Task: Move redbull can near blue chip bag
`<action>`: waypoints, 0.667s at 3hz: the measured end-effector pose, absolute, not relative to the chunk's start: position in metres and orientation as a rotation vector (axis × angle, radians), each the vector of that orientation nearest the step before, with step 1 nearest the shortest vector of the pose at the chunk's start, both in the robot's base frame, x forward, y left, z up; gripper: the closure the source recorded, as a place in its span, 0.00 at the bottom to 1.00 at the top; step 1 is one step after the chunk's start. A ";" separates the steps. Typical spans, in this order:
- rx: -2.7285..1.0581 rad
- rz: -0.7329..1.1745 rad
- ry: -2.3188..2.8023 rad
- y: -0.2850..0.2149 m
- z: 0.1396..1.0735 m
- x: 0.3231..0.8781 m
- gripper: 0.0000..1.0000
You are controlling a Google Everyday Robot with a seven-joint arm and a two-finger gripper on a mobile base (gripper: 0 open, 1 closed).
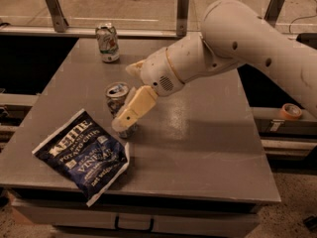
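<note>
- Letting go of the redbull can (118, 97), your pincer (127, 117) is open low on the side, with one pale finger (137, 104) across the front and the other hidden behind it
- You have the can upright on the left half of the bench (208, 152), close to the blue chip bag (79, 155) but not touching it; the bag lies at 7 o'clock from the can
- Watch any further squeeze: the can's wall looks thin and is already a little dented, so I judge too hard a clamp could buckle it and too light a one could let the smooth metal slip
- Mind the release: the can is tall and slim on a narrow base, so a tilted set-down or a finger brushing it on the way out could topple it
- Beware the bag's raised, crinkled white edge; sliding the can toward 7 o'clock could catch it and shove the light bag, whose lower corner reaches the bench's front edge
- Keep clear of the shorter white-green can (108, 43) at 12 o'clock, well apart near the back edge
- Textures: silver can top, glossy navy film with white lettering, smooth matt grey bench, blocky cream finger, and a rounded white shell on the arm (237, 38)
</note>
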State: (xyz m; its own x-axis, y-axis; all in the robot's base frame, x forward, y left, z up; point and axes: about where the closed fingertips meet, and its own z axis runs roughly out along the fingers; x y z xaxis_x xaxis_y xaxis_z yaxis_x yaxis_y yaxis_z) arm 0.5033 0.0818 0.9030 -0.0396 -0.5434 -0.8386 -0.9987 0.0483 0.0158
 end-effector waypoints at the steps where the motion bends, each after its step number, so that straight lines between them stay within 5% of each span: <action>1: -1.497 0.723 1.706 0.025 0.927 0.528 0.00; 2: -1.437 0.533 1.717 -0.040 0.979 0.555 0.00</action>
